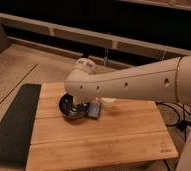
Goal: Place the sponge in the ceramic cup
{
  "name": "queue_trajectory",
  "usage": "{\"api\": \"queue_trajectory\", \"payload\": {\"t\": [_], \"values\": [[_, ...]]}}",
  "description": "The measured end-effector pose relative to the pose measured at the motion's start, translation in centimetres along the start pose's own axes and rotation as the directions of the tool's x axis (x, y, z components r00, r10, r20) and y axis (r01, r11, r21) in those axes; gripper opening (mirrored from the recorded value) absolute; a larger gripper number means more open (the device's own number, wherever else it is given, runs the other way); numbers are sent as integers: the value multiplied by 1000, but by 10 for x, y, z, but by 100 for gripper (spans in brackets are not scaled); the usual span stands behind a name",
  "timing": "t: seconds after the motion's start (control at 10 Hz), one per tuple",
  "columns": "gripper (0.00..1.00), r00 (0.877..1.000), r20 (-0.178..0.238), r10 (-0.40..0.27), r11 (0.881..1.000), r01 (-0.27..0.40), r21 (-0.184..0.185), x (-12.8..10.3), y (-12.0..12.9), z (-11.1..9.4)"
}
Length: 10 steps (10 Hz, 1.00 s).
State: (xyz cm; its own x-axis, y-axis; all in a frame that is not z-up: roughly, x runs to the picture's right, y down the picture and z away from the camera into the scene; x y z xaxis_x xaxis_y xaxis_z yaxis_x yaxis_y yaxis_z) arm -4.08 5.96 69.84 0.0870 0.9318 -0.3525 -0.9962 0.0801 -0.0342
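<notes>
The sponge (94, 111), a small blue-grey block, lies on the wooden table (114, 140) against the right side of a dark round bowl (69, 107). Just right of the sponge stands the pale ceramic cup (108, 103), with my arm hiding its upper part. My gripper (83, 102) hangs below the arm's rounded wrist, over the bowl's right rim and close to the sponge's left. The wrist covers most of it.
My thick white arm (139, 82) crosses the view from the right edge to the centre. A dark mat (14, 125) lies along the table's left side. Behind the table run a ledge and a dark wall. Cables hang at the right.
</notes>
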Motion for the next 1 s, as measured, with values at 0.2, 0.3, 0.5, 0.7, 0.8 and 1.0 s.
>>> {"api": "queue_trajectory", "payload": {"t": [0.2,0.3,0.5,0.7,0.8,1.0], "values": [[65,995,-58,79,997,-79,10,16,-19,15],[65,987,-80,137,991,-135,24,23,-39,23],[65,964,-92,251,968,-249,31,31,-73,37],[65,940,-83,332,943,-329,47,33,-109,47],[65,932,-77,354,935,-351,50,33,-124,54],[65,940,-64,334,943,-333,30,27,-139,65]]}}
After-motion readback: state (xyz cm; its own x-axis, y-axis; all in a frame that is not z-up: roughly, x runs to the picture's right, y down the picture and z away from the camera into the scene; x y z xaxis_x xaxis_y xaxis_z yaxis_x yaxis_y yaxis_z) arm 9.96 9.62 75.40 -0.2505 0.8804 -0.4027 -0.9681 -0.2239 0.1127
